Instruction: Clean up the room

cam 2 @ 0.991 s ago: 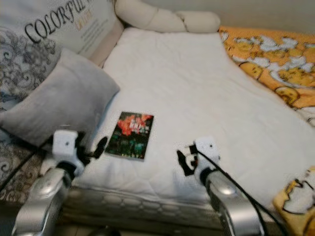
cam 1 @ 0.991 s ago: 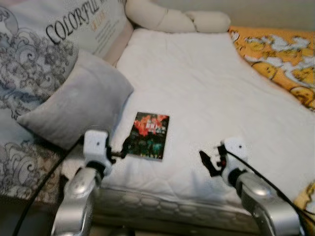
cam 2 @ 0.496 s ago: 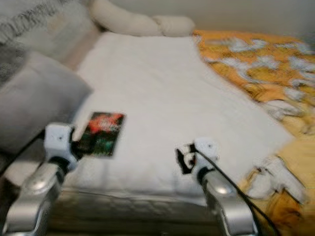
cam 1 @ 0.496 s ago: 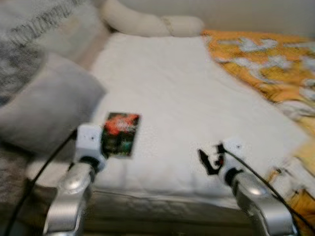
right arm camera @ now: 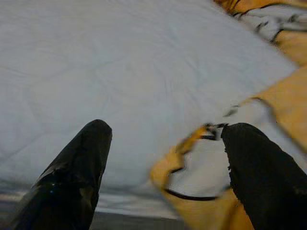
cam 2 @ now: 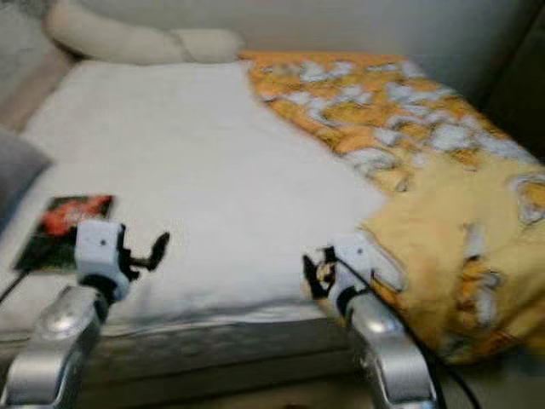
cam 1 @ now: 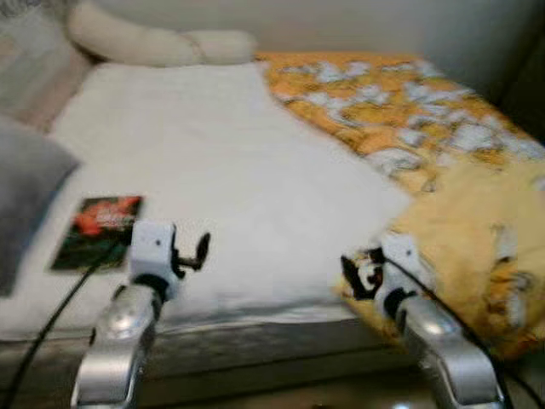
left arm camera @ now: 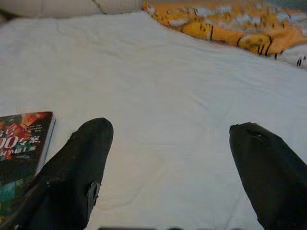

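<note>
Hovering over the bed (cam 1: 238,162), left gripper (left arm camera: 168,163) beside the book (cam 1: 95,232) and right gripper (right arm camera: 163,167) at the yellow blanket (cam 1: 460,247) gape empty.

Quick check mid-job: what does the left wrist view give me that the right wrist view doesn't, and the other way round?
Left wrist view alone: the book with its red and dark cover, lying flat on the white mattress beside the left claw, whose fingers are spread open.

Right wrist view alone: the folded corner of the yellow blanket close up, lying right at the right claw, also open and holding nothing.

Both: the white mattress and some of the orange blanket.
</note>
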You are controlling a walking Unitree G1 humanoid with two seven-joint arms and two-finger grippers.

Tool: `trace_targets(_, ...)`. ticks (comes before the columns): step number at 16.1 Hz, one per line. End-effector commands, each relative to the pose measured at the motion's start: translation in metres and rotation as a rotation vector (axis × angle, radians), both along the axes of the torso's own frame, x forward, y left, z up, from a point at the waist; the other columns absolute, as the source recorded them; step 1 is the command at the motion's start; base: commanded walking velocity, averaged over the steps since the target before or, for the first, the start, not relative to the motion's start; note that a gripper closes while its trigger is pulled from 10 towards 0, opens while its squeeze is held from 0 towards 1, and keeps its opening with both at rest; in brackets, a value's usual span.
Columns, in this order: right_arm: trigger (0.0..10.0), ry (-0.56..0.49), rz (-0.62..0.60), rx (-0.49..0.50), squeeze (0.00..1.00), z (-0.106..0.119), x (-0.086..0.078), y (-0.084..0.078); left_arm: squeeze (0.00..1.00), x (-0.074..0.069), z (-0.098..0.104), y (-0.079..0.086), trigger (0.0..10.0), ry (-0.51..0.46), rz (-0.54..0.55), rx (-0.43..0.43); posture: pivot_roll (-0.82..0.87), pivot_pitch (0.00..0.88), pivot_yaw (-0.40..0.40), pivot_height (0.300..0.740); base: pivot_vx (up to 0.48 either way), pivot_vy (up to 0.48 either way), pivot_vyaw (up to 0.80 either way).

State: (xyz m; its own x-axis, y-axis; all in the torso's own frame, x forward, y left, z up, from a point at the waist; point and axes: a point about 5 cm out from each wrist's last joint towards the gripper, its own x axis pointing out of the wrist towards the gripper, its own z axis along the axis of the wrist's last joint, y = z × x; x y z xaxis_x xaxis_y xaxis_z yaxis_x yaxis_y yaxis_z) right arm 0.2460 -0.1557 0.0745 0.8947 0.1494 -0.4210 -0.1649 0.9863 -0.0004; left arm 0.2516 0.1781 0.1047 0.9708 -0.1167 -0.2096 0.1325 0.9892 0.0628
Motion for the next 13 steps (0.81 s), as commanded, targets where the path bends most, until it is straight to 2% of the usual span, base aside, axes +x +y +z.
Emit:
trace_targets(1, 10.0, -0.023, -0.013, -0.015, 0.0, 0.005, 0.003, -0.005, 0.0, 0.001, 0.0, -0.004, 10.0, 0.017, 0.012, -0.011, -0.04, 0.0, -0.02, 0.74, 0.0, 0.0, 0.0)
trace_targets(6, 10.0, -0.025, -0.007, -0.019, 0.0, 0.006, 0.001, 0.0, 0.0, -0.001, 0.005, -0.009, 10.0, -0.024, -0.031, -0.011, -0.05, 0.0, 0.01, 0.74, 0.0, 0.0, 0.0)
trace_targets(8, 10.0, -0.008, -0.014, -0.013, 0.0, 0.0, -0.005, -0.005, 0.0, -0.001, 0.006, -0.018, 10.0, -0.024, -0.077, -0.013, -0.04, 0.0, -0.001, 0.74, 0.0, 0.0, 0.0)
trace_targets(10, 10.0, 0.007, 0.004, -0.022, 0.0, -0.002, -0.005, -0.004, 0.0, -0.005, 0.006, -0.02, 10.0, -0.023, -0.067, -0.028, -0.04, 0.0, -0.017, 0.74, 0.127, 0.0, 0.0)
trace_targets(13, 10.0, 0.006, 0.012, -0.043, 0.0, 0.001, -0.001, -0.005, 0.0, -0.006, 0.004, -0.02, 10.0, -0.013, -0.072, -0.027, -0.05, 0.0, -0.021, 0.74, 0.295, 0.0, -0.7)
